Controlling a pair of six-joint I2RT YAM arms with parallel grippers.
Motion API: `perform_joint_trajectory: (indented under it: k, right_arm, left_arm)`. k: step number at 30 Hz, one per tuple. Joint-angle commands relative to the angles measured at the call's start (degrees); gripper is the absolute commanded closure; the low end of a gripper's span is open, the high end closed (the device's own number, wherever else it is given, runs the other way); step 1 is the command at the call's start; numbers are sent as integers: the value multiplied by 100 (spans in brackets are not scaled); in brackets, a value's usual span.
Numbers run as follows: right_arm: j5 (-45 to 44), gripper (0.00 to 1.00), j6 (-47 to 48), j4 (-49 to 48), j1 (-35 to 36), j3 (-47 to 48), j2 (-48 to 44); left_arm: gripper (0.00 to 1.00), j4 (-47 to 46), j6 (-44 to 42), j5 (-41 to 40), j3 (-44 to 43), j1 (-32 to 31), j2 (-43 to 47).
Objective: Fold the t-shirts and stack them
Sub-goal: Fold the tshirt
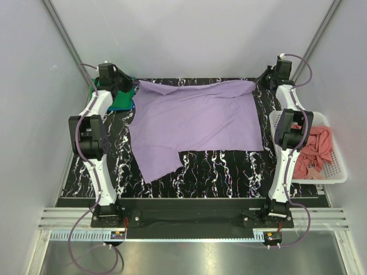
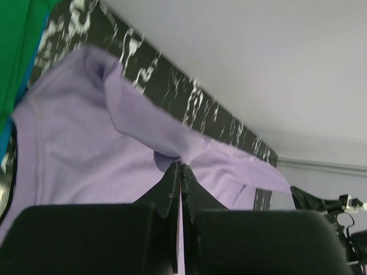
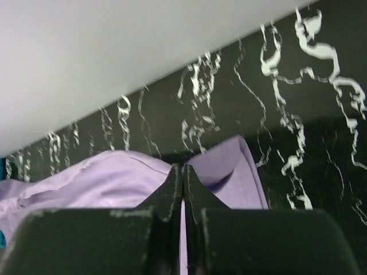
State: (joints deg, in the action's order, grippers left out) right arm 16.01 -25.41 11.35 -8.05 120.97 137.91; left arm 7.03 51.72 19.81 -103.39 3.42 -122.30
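The left gripper has its two black fingers pressed fully together on a pinch of the light purple soft cloth t-shirt, at the far left corner. The right gripper is closed in the same way on the far right corner. Between them the far edge is pulled almost straight (probably this is why both corners are held at once: the cloth spreads flat, ready for folding). The rest of the shirt lies on the black table with white marble veins. A bright green shirt sits under the left arm, just beside the purple one. A crumpled salmon pink shirt waits in the white plastic lattice basket on the right.
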Motion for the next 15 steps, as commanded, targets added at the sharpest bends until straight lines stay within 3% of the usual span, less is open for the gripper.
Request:
perform_joint_trajectory:
  k: [1, 15]
  right_arm:
    - [25, 100, 343, 455, -12, 200, -132]
    - [-168, 100, 835, 605, -205, -512, -563]
  left_arm:
    - [100, -150, 13, 348, 442, -26, 795]
    - [100, 834, -444, 330, 1497, 212, 1797]
